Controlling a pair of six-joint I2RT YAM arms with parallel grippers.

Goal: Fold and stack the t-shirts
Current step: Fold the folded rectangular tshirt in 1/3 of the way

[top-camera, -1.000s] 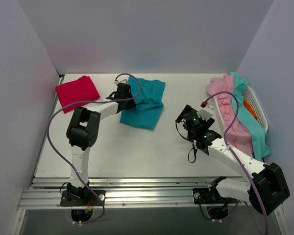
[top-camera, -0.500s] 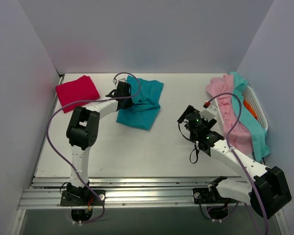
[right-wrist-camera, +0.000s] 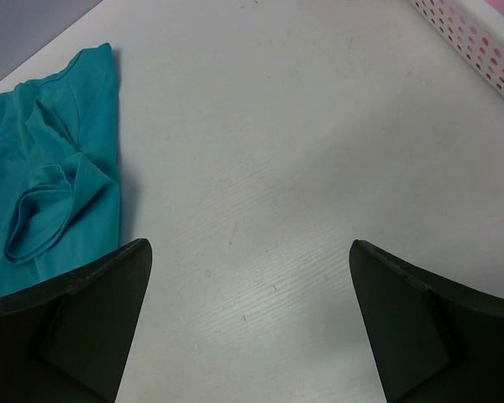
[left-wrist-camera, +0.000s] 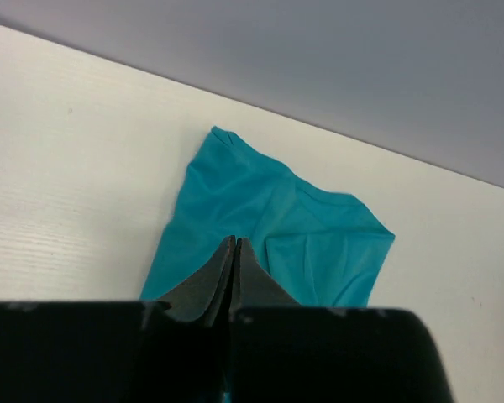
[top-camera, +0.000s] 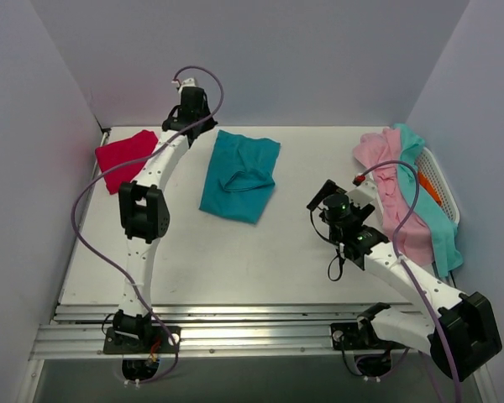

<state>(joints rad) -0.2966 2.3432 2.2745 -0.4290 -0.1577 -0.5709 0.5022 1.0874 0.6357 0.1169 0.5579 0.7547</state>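
The deep teal t-shirt (top-camera: pixel 239 176) lies loosely folded and rumpled on the table at the back centre. It also shows in the left wrist view (left-wrist-camera: pixel 311 231) and the right wrist view (right-wrist-camera: pixel 55 189). The crimson-red t-shirt (top-camera: pixel 124 157) lies folded at the back left. My left gripper (top-camera: pixel 191 116) is shut and empty, raised high near the back wall, left of the teal shirt; its tips (left-wrist-camera: pixel 233 243) point over that shirt. My right gripper (top-camera: pixel 323 198) is open and empty above bare table (right-wrist-camera: pixel 248 252), to the right of the teal shirt.
A white basket (top-camera: pixel 441 186) stands at the right edge, with pale pink (top-camera: pixel 395 193), light aqua (top-camera: pixel 433 218) and orange (top-camera: pixel 429 188) shirts draped in and over it. Its perforated wall (right-wrist-camera: pixel 479 42) shows in the right wrist view. Walls enclose the table on three sides.
My left gripper has let go of the teal shirt and risen back toward the wall. The shirt has settled on the table. My right gripper has drifted slightly right.
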